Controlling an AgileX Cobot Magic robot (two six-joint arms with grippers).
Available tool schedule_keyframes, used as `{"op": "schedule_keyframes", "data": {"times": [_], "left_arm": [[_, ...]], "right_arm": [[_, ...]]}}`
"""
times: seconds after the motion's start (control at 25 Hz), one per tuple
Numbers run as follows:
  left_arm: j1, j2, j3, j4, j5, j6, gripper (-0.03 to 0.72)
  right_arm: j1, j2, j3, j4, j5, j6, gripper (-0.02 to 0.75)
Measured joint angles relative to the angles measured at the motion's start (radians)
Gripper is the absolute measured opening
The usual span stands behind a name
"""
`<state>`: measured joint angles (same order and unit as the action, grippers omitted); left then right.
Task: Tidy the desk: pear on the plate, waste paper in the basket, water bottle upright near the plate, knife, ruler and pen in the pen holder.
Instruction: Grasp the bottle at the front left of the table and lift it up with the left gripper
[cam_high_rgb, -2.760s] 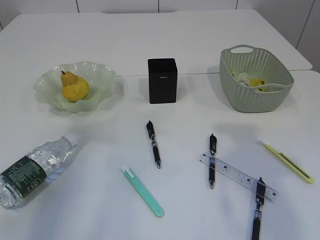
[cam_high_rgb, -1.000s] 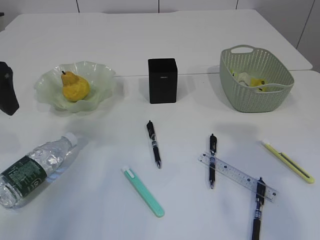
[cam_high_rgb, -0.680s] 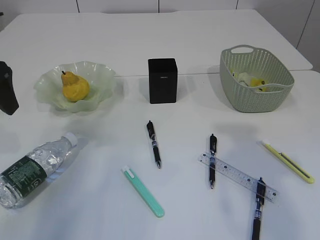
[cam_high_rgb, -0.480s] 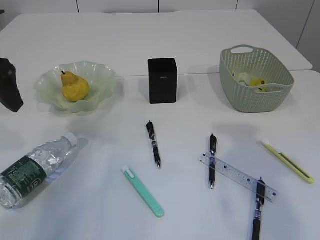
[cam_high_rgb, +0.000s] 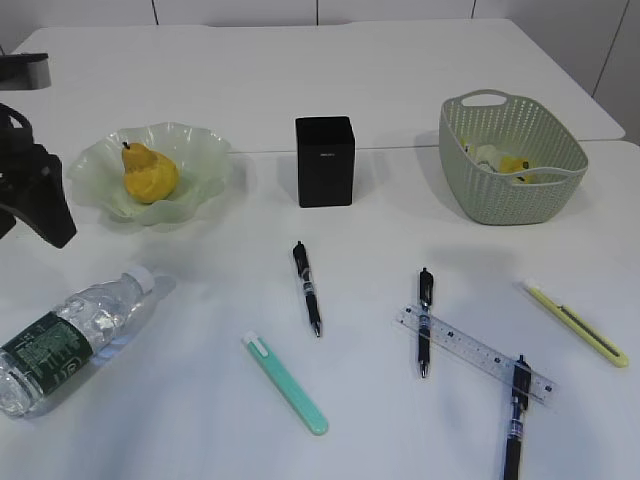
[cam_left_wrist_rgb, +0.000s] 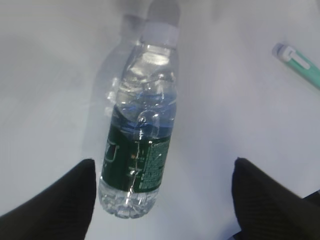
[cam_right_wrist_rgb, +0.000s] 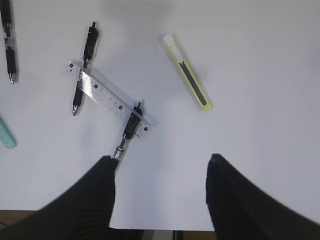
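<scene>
White surface (cam_high_rgb: 400, 80) carries the water bottle (cam_left_wrist_rgb: 141, 127), which lies on its side near the front left corner, cap toward the plate (cam_high_rgb: 195, 150). Left tool (cam_left_wrist_rgb: 162, 200) hangs above it, jaws wide apart and empty; right tool (cam_right_wrist_rgb: 160, 197) is also apart. Best to descend centred on the labelled middle, jaws straddling the bottle's width, then close gently before tipping it upright.

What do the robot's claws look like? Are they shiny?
Not shiny. The left gripper has two matte black fingers with a fine ribbed texture and rounded tips. The right gripper looks the same: broad, dark, rounded fingers. No cables or markings are visible.
</scene>
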<state>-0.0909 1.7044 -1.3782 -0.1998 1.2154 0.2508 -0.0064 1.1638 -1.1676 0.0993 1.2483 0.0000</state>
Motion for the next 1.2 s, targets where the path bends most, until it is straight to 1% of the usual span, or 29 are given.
{"op": "schedule_keyframes", "data": {"times": [0.16,0.36,0.48,0.56,0.84,1.0,1.12,1.2], "left_arm": [[0.000,0.045,-0.017,-0.037,-0.016,0.050,0.602],[0.000,0.146,-0.138,-0.039,-0.005,0.076,0.602],[0.000,0.199,-0.218,-0.004,-0.003,0.077,0.594],[0.000,0.210,-0.244,0.013,-0.003,0.078,0.580],[0.000,0.210,-0.257,0.017,0.001,0.079,0.510],[0.000,0.210,-0.257,-0.007,0.001,0.070,0.478],[-0.002,0.210,-0.257,-0.016,0.001,0.067,0.470],[-0.002,0.210,-0.257,-0.016,0.001,0.071,0.478]], "right_arm": [[0.000,0.000,0.000,0.000,0.000,0.000,0.459],[0.000,0.000,0.000,0.000,0.000,0.000,0.459],[0.000,0.000,0.000,0.000,0.000,0.000,0.459],[0.000,0.000,0.000,0.000,0.000,0.000,0.459],[0.000,0.000,0.000,0.000,0.000,0.000,0.459],[0.000,0.000,0.000,0.000,0.000,0.000,0.459],[0.000,0.000,0.000,0.000,0.000,0.000,0.459],[0.000,0.000,0.000,0.000,0.000,0.000,0.459]]}}
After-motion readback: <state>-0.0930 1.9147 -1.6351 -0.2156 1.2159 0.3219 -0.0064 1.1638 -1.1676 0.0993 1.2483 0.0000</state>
